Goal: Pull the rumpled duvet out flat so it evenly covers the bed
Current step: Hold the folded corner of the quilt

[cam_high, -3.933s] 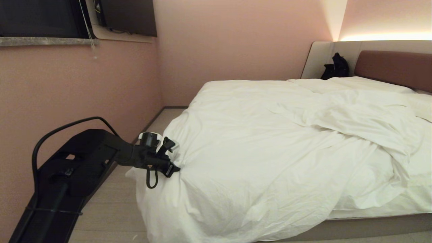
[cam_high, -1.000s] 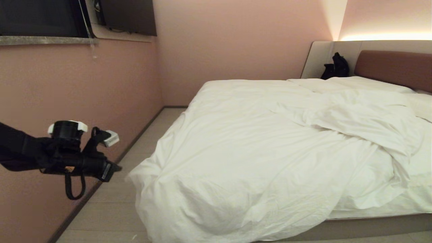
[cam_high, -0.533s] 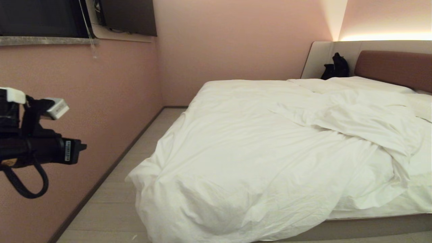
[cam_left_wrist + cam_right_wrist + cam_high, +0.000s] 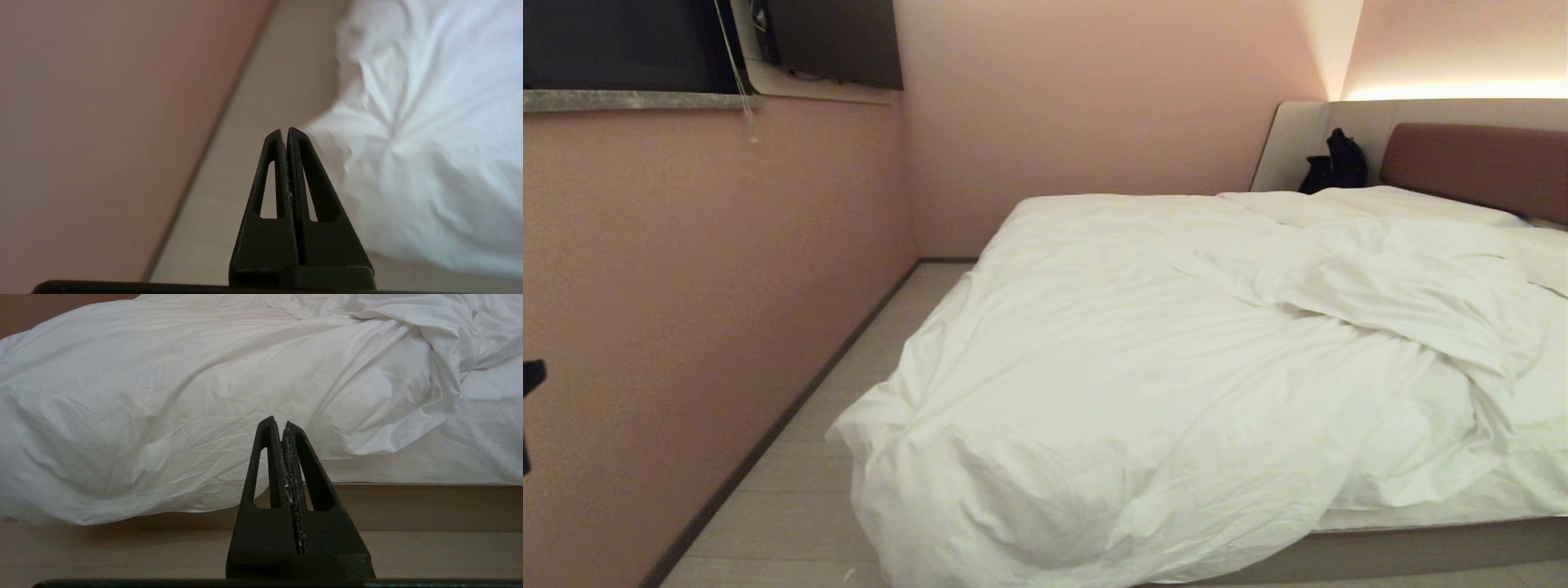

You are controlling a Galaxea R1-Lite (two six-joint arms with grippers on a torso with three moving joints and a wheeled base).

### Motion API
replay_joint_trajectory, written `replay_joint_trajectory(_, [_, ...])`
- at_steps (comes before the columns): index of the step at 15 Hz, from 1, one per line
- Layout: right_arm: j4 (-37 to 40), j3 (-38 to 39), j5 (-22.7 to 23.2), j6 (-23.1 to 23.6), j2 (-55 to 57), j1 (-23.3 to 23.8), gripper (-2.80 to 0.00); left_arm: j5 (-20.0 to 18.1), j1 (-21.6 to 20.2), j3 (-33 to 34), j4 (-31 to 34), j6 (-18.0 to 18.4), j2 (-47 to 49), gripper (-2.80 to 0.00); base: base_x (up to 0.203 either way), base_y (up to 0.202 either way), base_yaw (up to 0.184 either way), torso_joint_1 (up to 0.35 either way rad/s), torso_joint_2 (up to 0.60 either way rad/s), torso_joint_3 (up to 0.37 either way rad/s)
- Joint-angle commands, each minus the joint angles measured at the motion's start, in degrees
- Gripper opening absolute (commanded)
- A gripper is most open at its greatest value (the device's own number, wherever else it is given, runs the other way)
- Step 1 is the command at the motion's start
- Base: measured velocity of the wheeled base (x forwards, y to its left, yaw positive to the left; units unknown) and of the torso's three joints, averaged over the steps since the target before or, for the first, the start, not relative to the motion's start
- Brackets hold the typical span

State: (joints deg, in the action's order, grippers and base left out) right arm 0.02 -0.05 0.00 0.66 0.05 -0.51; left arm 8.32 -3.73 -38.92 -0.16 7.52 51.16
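— So, the left gripper (image 4: 284,131): what are its fingers doing?
— Pressed together, holding nothing. It hangs over the floor (image 4: 253,122) between the pink wall (image 4: 102,122) and the duvet (image 4: 1176,359), clear of the fabric.
— And the right gripper (image 4: 278,424)?
— Fingers closed too, empty, well above the floor and pointed at the side of the bed (image 4: 408,506).
— Where does the duvet lie?
— It covers most of the mattress, wrinkled, its near left corner drooping over the foot toward the floor. On the right a fold is bunched up, leaving the sheet (image 4: 1462,502) bare along that edge. A dark bag (image 4: 1334,162) sits by the headboard (image 4: 1478,167).
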Motion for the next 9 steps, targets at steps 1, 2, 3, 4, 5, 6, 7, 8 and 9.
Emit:
replay_joint_trajectory(1, [0.0, 0.0, 0.1, 0.0, 0.0, 0.0, -2.80, 6.1, 3.5, 2.1, 0.0, -0.7, -11.8, -2.80, 0.000, 0.000, 0.000, 0.000, 0.00, 0.000])
replay_joint_trajectory(2, [0.1, 0.0, 0.1, 0.0, 0.0, 0.0, -2.80, 8.6, 4.5, 2.6, 0.2, -2.3, -14.1, -2.80, 0.000, 0.000, 0.000, 0.000, 0.00, 0.000])
replay_joint_trajectory(3, [0.1, 0.0, 0.1, 0.1, 0.0, 0.0, -2.80, 10.0, 5.1, 2.8, 0.5, -3.8, -16.1, -2.80, 0.000, 0.000, 0.000, 0.000, 0.00, 0.000])
replay_joint_trajectory(4, [0.0, 0.0, 0.1, 0.0, 0.0, 0.0, -2.80, 10.4, 5.4, 2.9, 0.6, -4.8, -18.1, -2.80, 0.000, 0.000, 0.000, 0.000, 0.00, 0.000])
replay_joint_trajectory(5, [0.1, 0.0, 0.0, 0.0, 0.0, 0.0, -2.80, 10.5, 5.4, 3.1, 0.6, -5.8, -20.7, -2.80, 0.000, 0.000, 0.000, 0.000, 0.00, 0.000])
replay_joint_trajectory(6, [0.1, 0.0, 0.0, 0.1, 0.0, 0.0, -2.80, 10.2, 5.2, 3.7, 0.6, -6.4, -23.4, -2.80, 0.000, 0.000, 0.000, 0.000, 0.00, 0.000])
replay_joint_trajectory(7, [0.0, 0.0, 0.1, 0.0, 0.0, 0.0, -2.80, 10.0, 4.7, 4.5, 0.4, -6.7, -25.6, -2.80, 0.000, 0.000, 0.000, 0.000, 0.00, 0.000])
replay_joint_trajectory(8, [0.0, 0.0, 0.1, 0.0, 0.0, 0.0, -2.80, 9.8, 4.3, 5.6, 0.2, -6.7, -27.9, -2.80, 0.000, 0.000, 0.000, 0.000, 0.00, 0.000])
replay_joint_trajectory(9, [0.0, 0.0, 0.1, 0.0, 0.0, 0.0, -2.80, 8.9, 4.0, 7.1, 0.2, -6.7, -30.2, -2.80, 0.000, 0.000, 0.000, 0.000, 0.00, 0.000])
